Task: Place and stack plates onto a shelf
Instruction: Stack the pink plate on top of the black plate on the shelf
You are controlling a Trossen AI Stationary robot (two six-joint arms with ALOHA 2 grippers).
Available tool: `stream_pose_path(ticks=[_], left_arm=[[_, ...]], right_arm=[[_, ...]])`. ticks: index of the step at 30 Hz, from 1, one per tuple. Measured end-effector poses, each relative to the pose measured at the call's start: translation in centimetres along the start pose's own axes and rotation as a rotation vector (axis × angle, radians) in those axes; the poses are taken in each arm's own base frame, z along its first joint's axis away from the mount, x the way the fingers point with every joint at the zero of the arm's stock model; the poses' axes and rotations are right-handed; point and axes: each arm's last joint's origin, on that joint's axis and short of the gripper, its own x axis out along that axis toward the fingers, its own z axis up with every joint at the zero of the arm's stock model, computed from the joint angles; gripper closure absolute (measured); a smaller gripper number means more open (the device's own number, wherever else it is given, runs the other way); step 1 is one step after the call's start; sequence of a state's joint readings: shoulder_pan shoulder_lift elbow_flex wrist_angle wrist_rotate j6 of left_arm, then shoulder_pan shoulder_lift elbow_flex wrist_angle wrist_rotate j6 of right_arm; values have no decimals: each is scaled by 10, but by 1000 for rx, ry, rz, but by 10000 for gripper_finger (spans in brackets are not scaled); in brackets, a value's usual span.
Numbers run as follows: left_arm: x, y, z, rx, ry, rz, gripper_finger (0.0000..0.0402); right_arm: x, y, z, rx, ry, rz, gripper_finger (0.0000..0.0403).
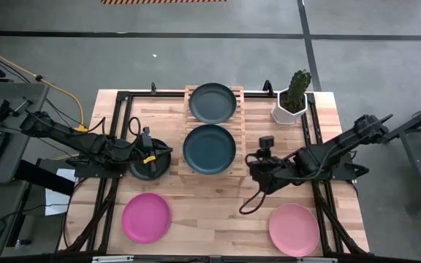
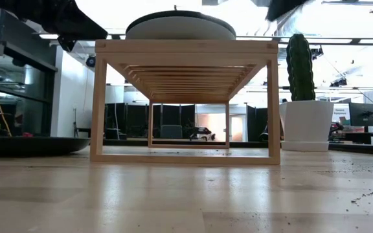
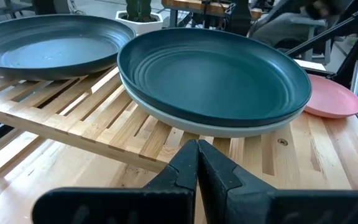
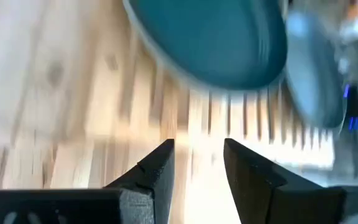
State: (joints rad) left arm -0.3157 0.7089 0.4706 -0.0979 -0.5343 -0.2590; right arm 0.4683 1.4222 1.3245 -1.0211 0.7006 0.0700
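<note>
1. The light wooden slatted shelf [image 1: 213, 131] stands at the middle of the wooden table's [image 1: 218, 219] far edge.
2. A round dark teal-grey plate [image 1: 212, 102] lies on the shelf's far end; a round teal plate [image 1: 209, 148] sits on a pale mint plate [image 3: 185, 121] at its near end.
3. The right gripper [image 1: 254, 172], jaws apart and empty, hangs just off the shelf's right near corner.
4. The left gripper [image 1: 150, 155], jaws closed on nothing, sits over a black round plate [image 1: 143, 169] left of the shelf.
5. A magenta plate [image 1: 145, 217] lies near the front-left corner, a salmon pink plate [image 1: 294, 229] near the front-right.
6. A white potted cactus [image 1: 293, 100] stands at the far-right corner.
</note>
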Motion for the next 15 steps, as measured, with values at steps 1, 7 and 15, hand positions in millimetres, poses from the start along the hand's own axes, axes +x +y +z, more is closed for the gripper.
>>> stream_pose_path(ticks=[1, 7, 15], left_arm=[[0, 0, 1, 3, -5, -1, 401], [0, -1, 3, 9, -27, -7, 402], [0, -1, 4, 21, -39, -10, 401]], right_arm=[[1, 0, -7, 26, 35, -3, 274], [2, 10, -50, 119, 43, -94, 274], [2, 12, -105, 264, -162, -226, 283]])
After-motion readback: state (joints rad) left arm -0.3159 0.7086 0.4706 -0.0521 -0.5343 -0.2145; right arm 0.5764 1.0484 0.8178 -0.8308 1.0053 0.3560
